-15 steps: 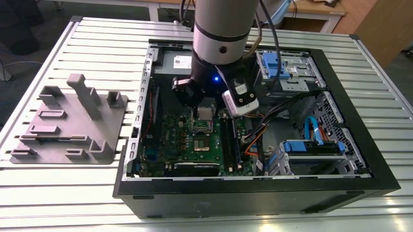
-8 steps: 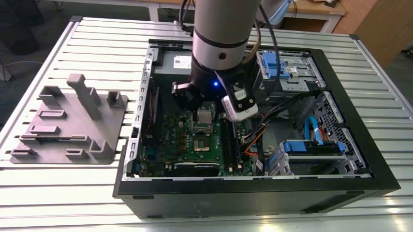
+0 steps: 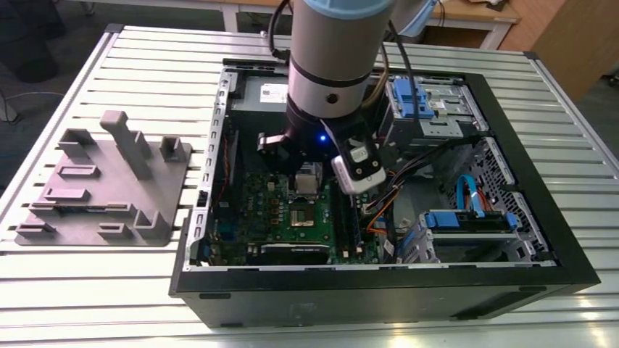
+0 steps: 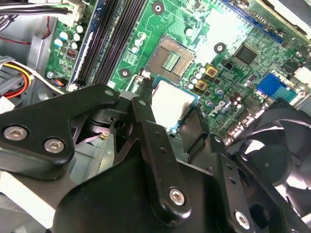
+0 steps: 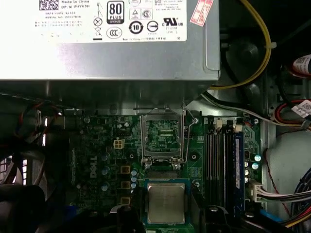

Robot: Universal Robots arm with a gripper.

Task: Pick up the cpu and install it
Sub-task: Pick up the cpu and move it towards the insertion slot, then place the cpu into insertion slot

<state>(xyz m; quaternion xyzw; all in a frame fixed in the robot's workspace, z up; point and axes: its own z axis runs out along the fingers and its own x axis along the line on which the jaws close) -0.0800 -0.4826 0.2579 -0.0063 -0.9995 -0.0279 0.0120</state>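
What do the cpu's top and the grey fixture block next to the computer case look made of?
Small flat square cpu: pale silvery top with a soft, even sheen, so probably metal. Grey stepped fixture block on the slatted table: uniform dull grey, no shine, blocky pegs and slots, so likely plastic, not certain.

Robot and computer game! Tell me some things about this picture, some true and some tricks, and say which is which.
1. The gripper holds the cpu. True.
2. The cpu is already sitting in the socket. False: the socket is empty, and the cpu hangs beside it in the gripper.
3. The motherboard is green. True.
4. The grey fixture lies inside the computer case. False: it lies on the table, outside the case, on the exterior view's left.
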